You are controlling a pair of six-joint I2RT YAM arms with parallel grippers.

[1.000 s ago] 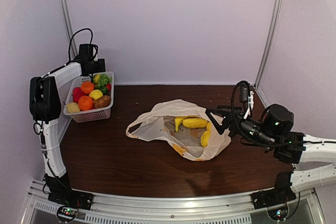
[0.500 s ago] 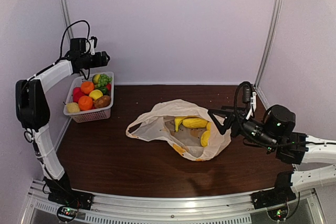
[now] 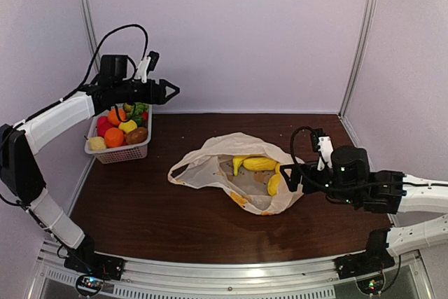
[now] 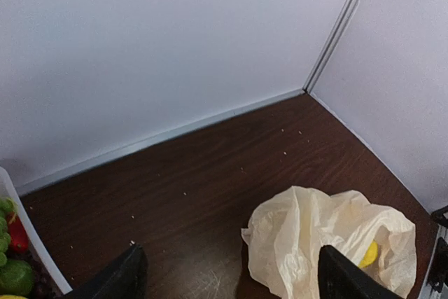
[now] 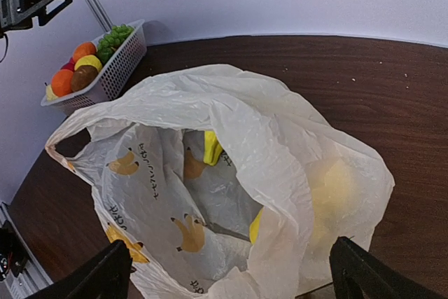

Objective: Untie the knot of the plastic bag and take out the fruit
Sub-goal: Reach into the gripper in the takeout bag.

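Left gripper (image 3: 171, 92) hangs in the air beyond the front corner of the white slotted basket (image 3: 122, 153), well above the table (image 3: 161, 208). We note its fingers spread apart with nothing between them. We find the right gripper (image 3: 285, 175) low at the right edge of the plastic bag (image 3: 210, 166). Its jaws stand wide to either side of the crumpled plastic and are clamped on nothing.

Markings: the bag's inner wall carries yellow-orange banana motifs (image 5: 185, 232). Several short lines of dark print (image 5: 152, 176) run beside them, and they are too small for us to read.

Containers: the bag lies on its side near the middle of the table, mouth gaping toward the arms, one handle loop (image 3: 178, 169) trailing to the left. Inside we see yellow bananas (image 3: 255, 163) and a yellow oval piece (image 3: 274, 184) just beside the right gripper. From the right wrist, a further pale yellow shape (image 5: 329, 187) shows through the plastic.

The basket sits at the table's back left, well apart from the bag. It holds green grapes (image 3: 138, 108), orange pieces (image 3: 114, 136), red and yellow pieces, and a brown oval piece (image 3: 136, 135).
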